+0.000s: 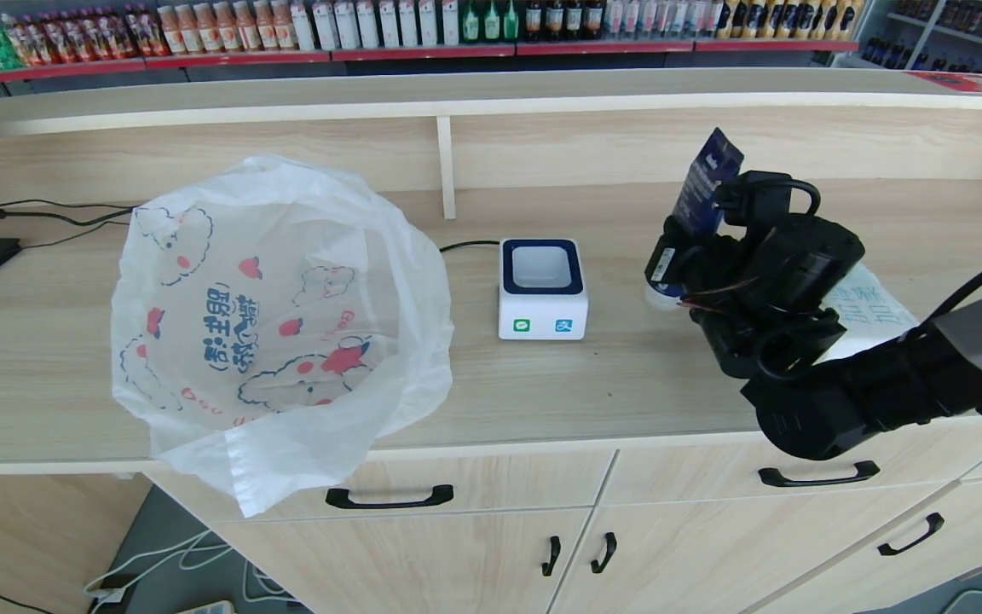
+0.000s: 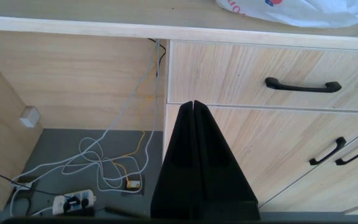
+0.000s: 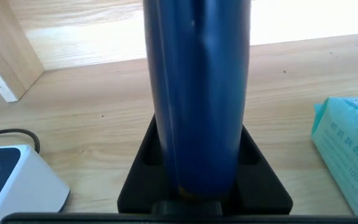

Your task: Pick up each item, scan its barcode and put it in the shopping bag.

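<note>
My right gripper (image 1: 685, 256) is shut on a dark blue tube (image 1: 706, 192), held upright above the counter to the right of the scanner. In the right wrist view the blue tube (image 3: 197, 93) stands between the black fingers (image 3: 143, 163). The white scanner (image 1: 541, 288) with its dark-framed window sits mid-counter, and its corner (image 3: 17, 180) shows in the right wrist view. The white printed shopping bag (image 1: 274, 315) stands open on the counter's left. My left gripper (image 2: 193, 109) hangs shut in front of the counter, facing the cabinet fronts.
A pale blue tissue pack (image 1: 870, 311) lies on the counter behind my right arm; the pack (image 3: 350, 149) also appears in the right wrist view. A raised wooden ledge (image 1: 491, 111) backs the counter. Drawer handles (image 2: 302, 86) and floor cables (image 2: 98, 168) lie below.
</note>
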Motion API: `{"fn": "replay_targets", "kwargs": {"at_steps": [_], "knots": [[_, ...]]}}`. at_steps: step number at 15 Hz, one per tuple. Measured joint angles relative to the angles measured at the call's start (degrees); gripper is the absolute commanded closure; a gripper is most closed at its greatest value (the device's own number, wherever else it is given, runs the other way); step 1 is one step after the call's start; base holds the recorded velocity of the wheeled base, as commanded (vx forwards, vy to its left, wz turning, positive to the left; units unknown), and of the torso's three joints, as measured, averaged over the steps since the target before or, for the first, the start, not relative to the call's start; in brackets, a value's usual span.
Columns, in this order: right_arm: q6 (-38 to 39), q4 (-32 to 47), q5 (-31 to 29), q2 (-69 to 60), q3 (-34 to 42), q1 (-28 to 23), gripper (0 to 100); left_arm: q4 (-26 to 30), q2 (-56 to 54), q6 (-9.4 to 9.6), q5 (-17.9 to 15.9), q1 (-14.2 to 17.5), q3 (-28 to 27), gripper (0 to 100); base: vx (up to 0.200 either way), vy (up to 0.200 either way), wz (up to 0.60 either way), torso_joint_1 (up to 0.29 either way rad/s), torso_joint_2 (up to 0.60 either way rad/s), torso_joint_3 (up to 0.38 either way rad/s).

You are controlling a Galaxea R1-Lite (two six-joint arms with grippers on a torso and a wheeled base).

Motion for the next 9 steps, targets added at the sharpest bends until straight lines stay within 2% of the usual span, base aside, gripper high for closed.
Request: {"fn": "replay_targets", "kwargs": {"at_steps": [5, 9], "knots": [[0.02, -0.09, -1.08, -1.82, 1.05, 1.99, 100, 0.00, 0.00, -0.17, 0.02, 0.02, 0.00, 100, 0.000, 0.000, 0.00, 0.000, 0.00, 0.000], [0.00, -0.30, -1.69, -7.14, 5.71, 3.58, 100, -0.02, 0.00, -0.05, 0.00, 0.00, 0.00, 100, 0.000, 0.000, 0.00, 0.000, 0.00, 0.000]]}}
